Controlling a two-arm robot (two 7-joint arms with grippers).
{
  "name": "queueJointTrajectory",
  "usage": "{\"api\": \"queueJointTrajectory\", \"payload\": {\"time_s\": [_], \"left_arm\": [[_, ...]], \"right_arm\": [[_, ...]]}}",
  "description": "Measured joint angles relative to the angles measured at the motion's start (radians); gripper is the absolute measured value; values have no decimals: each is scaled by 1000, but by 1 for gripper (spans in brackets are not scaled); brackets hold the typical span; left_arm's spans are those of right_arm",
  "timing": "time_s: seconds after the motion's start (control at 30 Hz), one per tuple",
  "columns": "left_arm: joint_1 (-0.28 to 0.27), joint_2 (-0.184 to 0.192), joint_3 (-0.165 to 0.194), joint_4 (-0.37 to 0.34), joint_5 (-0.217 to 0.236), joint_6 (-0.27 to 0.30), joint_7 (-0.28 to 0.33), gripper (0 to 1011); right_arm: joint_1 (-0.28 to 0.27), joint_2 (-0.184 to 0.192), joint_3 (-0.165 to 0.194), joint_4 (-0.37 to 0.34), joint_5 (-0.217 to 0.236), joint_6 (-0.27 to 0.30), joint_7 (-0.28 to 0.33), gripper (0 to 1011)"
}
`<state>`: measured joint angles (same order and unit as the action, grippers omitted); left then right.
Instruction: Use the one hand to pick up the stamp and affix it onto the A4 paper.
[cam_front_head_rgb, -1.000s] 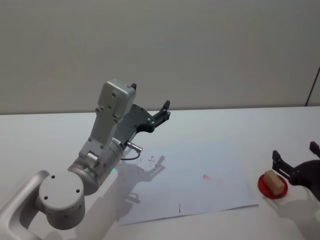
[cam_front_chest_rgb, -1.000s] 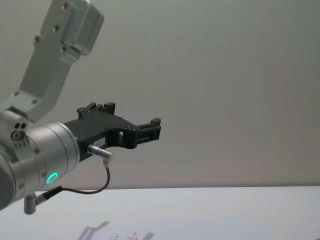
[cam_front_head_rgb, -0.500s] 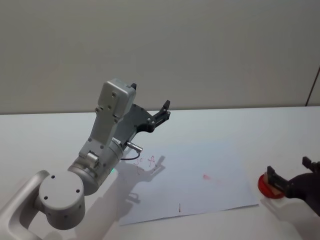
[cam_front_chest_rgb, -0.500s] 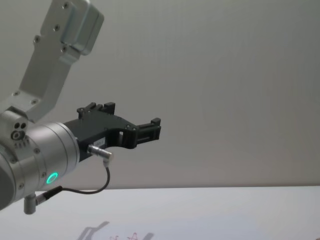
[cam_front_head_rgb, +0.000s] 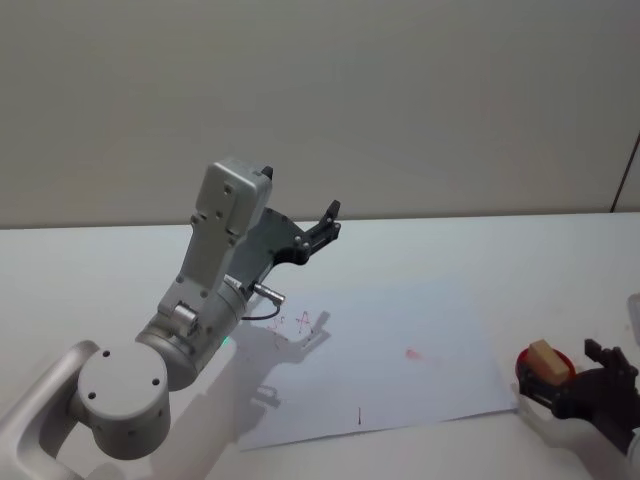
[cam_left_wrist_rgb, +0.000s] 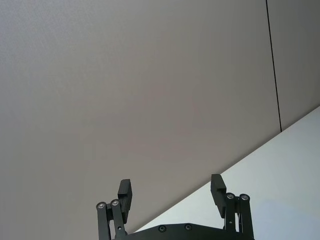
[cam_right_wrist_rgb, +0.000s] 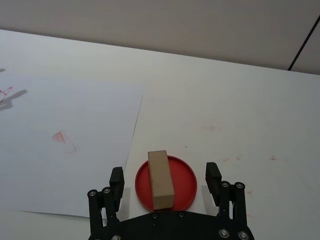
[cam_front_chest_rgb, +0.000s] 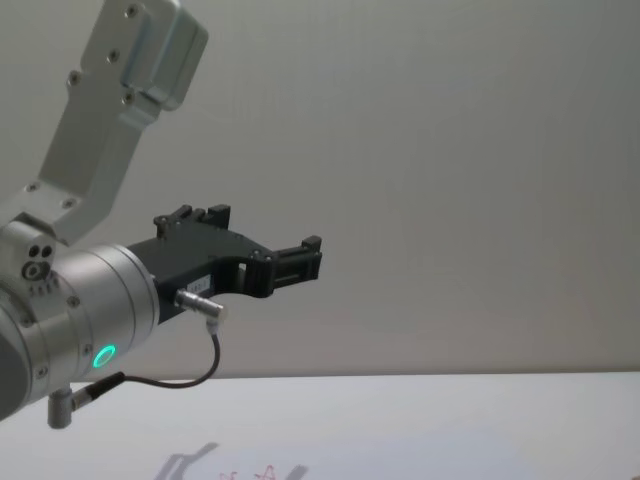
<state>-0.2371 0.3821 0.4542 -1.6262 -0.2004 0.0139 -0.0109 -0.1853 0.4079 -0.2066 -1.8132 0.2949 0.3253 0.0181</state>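
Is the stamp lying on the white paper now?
No, the stamp lies on the red dish beside the A4 paper; the right tool is open near it.

My right gripper (cam_front_head_rgb: 563, 372) sits low at the right edge of the head view, jaws spread wide, fingers reaching forward; my left arm (cam_front_head_rgb: 215, 270) is raised at the left, elbow bent; the left gripper (cam_front_head_rgb: 330, 222) angles up and forward, jaws parted.

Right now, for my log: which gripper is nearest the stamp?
The right gripper, open right by the stamp on its red dish; the left gripper is raised far off.
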Motion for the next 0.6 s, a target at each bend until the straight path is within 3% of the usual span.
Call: {"api": "queueJointTrajectory", "payload": {"time_s": [0.23, 0.6], "left_arm": [[0, 0, 0, 0, 0, 0, 0, 1001], [0, 0, 0, 0, 0, 0, 0, 1001]], "right_arm": [[13, -13, -9, 20, -22, 14, 15, 997], [23, -24, -17, 35, -39, 24, 26, 708]]}}
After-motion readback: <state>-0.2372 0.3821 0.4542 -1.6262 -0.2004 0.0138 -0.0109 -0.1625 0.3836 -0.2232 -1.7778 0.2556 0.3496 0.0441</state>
